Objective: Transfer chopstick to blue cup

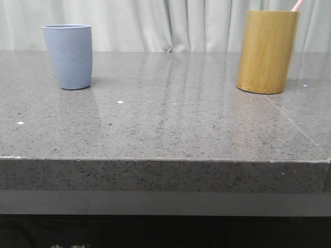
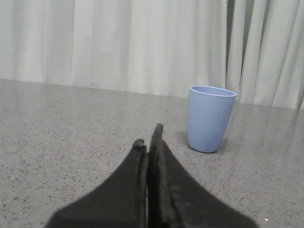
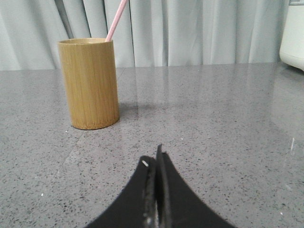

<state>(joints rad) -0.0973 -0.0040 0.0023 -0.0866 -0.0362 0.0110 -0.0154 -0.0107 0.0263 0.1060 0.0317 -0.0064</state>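
The chopstick [image 1: 297, 5] stands inside the bamboo cylinder [image 1: 267, 51], leaning toward one o'clock, with just its pink upper end showing above the rim. In the front view the cylinder sits on the grey stone table [image 1: 170, 124] at about two o'clock, and the blue cup [image 1: 68, 57] stands upright at about ten o'clock, well apart from it. The left gripper [image 2: 149, 137] hangs low over the table with its black fingers pressed together on nothing, the cup well beyond its tips, off to the right. The right gripper [image 3: 155, 159] is likewise closed and empty, facing the cylinder, with a white object [image 3: 292, 33] at the far edge
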